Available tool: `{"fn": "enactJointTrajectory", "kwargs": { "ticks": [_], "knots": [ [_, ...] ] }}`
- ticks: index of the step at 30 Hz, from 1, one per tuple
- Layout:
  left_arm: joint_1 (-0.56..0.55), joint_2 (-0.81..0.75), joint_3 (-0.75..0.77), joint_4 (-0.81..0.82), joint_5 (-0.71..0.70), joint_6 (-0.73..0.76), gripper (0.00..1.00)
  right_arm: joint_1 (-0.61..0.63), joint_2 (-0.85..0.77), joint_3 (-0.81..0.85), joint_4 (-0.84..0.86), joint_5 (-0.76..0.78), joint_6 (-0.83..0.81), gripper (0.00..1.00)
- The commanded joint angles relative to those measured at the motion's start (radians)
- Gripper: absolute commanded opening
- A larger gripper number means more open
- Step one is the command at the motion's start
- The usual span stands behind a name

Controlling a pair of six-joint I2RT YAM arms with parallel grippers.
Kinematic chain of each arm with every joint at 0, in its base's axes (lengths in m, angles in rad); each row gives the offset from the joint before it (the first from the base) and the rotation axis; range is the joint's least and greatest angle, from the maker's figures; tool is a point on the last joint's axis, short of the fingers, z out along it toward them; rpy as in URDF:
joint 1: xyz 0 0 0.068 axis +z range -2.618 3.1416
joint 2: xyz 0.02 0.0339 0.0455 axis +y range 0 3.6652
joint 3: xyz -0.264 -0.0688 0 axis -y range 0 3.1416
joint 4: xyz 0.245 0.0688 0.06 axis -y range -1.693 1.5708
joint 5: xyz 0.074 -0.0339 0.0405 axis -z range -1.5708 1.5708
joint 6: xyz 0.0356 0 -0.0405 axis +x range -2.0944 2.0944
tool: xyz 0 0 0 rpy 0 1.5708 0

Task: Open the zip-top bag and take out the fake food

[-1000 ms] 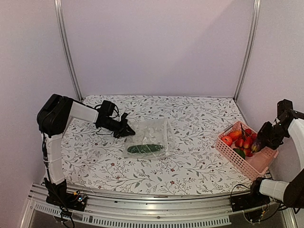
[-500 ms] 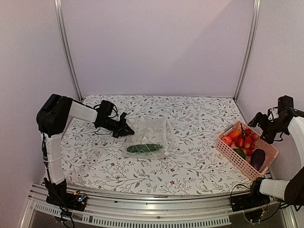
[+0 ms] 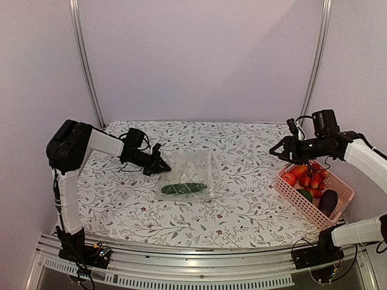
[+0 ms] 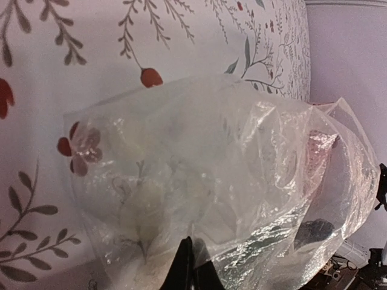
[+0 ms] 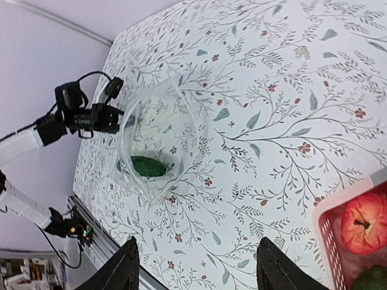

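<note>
Firstly, what is hidden. In the left wrist view the left pincer (image 4: 188, 266) shows only as two dark finger ends cut off at the bottom edge. They are pressed together on a fold of the zip-top bag (image 4: 217, 181). A dark blur shows through the plastic at lower right, and we cannot identify it. We cannot make out the zip strip in any view, nor say which edge is the mouth. In the right wrist view the pink basket (image 5: 329, 232) is cropped at the lower right corner. Only one red fruit and a sliver of green show inside it.

By count, we see two arms, one bag and one basket. One cucumber (image 3: 184, 188) is in the bag. In the basket (image 3: 298, 204) we count one dark eggplant (image 3: 328, 201), one green piece and one orange piece. The red pieces are too clustered to count.

The zip-top bag (image 3: 192, 169) rests puffed up on the table (image 3: 242, 199), left of centre in the top view. The left pincer (image 3: 163, 167) is clamped on its upper left edge. The cucumber's long axis runs left to right along the bag's lower part. In the right wrist view (image 5: 148, 166) it looks foreshortened to an oval.

The right pincer (image 3: 274, 151) hangs above the table just up and left of the basket, tips toward the left of frame. Its fingers (image 5: 124, 272) stand apart with nothing between them.
</note>
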Motion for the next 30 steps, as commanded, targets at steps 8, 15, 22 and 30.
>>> {"fn": "enactJointTrajectory", "kwargs": {
  "ticks": [8, 15, 22, 30],
  "knots": [
    [0.009, 0.008, 0.024, 0.012, 0.031, 0.018, 0.0, 0.324, 0.242, 0.07, 0.332, 0.186, -0.26, 0.46],
    [0.01, 0.02, 0.046, 0.007, 0.033, 0.017, 0.0, 0.455, 0.409, 0.053, 0.545, 0.281, -0.411, 0.39],
    [0.009, 0.035, 0.062, 0.006, 0.046, 0.017, 0.0, 0.525, 0.569, 0.07, 0.679, 0.259, -0.509, 0.3],
    [0.007, 0.042, 0.07, 0.009, 0.045, 0.003, 0.0, 0.628, 0.697, 0.138, 0.692, 0.205, -0.587, 0.36]
  ]
}}
